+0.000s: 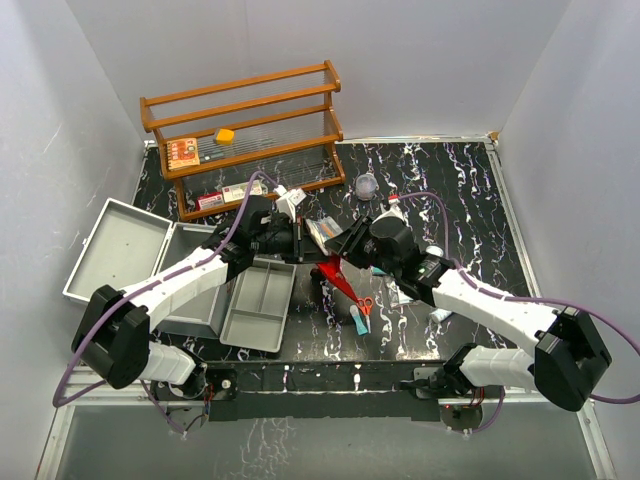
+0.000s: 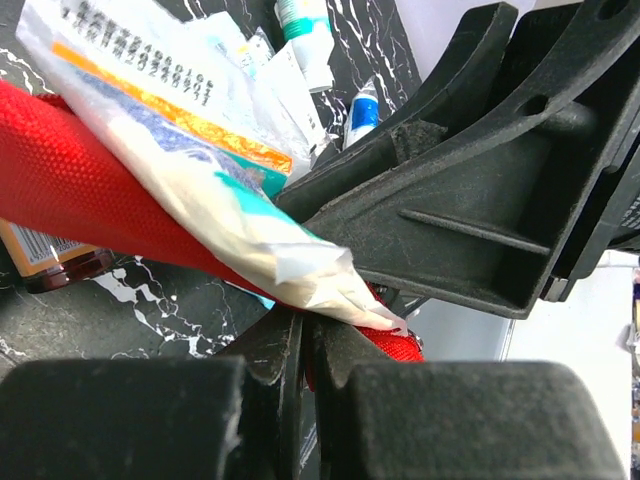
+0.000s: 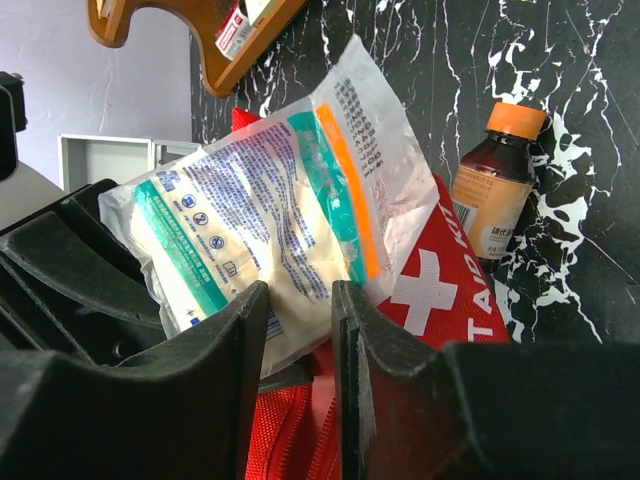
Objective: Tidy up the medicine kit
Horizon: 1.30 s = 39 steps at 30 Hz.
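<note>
Top external alone shows the whole medicine kit point(image 1: 118, 248), lid up, well left of the left gripper point(image 1: 298, 240), with its grey tray point(image 1: 258, 303) between them. Left wrist: the left gripper is clamped on a red pouch point(image 2: 60, 160), and a white packet point(image 2: 200, 170) lies across it. Right wrist: the right gripper point(image 3: 298, 330) stands parted, the packet just beyond its fingers and a brown bottle point(image 3: 495, 180) to its right.

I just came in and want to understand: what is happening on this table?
The left gripper is shut on the fabric of a red first-aid pouch in the middle. The right gripper has jaws apart around a white plastic packet against that pouch. The metal medicine kit lies open at the left.
</note>
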Tool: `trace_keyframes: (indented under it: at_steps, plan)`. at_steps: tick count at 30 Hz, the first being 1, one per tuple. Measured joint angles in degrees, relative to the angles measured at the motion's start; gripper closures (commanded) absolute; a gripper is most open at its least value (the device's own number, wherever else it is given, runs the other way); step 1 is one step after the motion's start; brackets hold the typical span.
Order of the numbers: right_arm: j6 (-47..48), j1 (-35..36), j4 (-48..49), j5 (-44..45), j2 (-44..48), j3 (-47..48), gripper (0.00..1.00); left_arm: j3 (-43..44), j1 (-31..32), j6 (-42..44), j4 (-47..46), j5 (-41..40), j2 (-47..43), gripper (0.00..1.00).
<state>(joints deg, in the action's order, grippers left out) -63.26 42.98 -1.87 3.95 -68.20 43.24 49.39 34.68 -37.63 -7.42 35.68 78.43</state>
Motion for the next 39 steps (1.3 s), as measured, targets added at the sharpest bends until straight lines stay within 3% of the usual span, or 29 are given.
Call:
trace_keyframes:
  at_steps: [5, 11, 18, 25, 31, 39]
  plan:
    - [0.87, 0.02, -1.99, -0.02, -0.04, 0.81, 0.72, 0.00, 0.00, 2.97, 0.52, 0.31, 0.02, 1.00]
    - [1.95, 0.02, -4.59, -0.04, 0.74, 1.25, 0.85, 0.00, 0.00, 6.93, 0.90, 0.92, 0.00, 1.00]
    - [3.02, 0.04, -6.19, -0.76, 2.19, 2.40, 0.86, 0.00, 0.00, 11.91, 1.60, 1.14, 0.00, 1.00]
    - [3.41, 0.04, -7.08, -0.76, 2.27, 4.55, 0.82, 0.00, 0.00, 14.53, 3.02, 0.17, 0.00, 1.00]
    - [4.22, 0.02, -7.82, -0.22, 2.75, 4.72, 0.71, 0.00, 0.02, 15.28, 4.11, -0.83, 0.00, 1.00]
    - [12.87, -0.72, -11.26, 0.31, -0.76, 12.96, 0.66, 0.00, 0.02, 15.80, 4.52, -0.83, 0.00, 1.00]
